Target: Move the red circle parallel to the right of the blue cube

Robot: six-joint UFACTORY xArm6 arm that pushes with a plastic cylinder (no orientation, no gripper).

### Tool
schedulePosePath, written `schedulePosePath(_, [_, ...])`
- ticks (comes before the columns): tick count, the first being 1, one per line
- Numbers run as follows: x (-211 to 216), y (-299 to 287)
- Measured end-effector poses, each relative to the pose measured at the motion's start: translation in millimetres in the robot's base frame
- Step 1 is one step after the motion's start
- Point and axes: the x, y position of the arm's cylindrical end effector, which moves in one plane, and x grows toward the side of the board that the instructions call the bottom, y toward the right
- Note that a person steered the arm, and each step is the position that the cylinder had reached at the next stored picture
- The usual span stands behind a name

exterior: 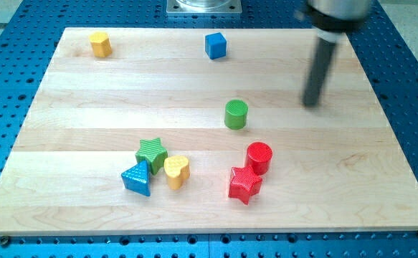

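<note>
The red circle (259,158) stands on the wooden board at the lower middle-right, touching the red star (244,185) just below it. The blue cube (215,45) sits near the view's top, at centre. My tip (310,104) is at the view's right, above and to the right of the red circle and well apart from it. It is below and to the right of the blue cube. It touches no block.
A green cylinder (236,114) stands between the blue cube and the red circle. A green star (151,152), a blue triangle (137,178) and a yellow heart (176,171) cluster at lower left. A yellow block (100,44) sits at top left. The board edge (194,231) borders blue pegboard.
</note>
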Motion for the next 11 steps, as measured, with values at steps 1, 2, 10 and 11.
schedulePosePath(1, [103,-52])
schedulePosePath(2, [135,-156])
schedulePosePath(10, [-158,-73])
schedulePosePath(11, [-168,-41])
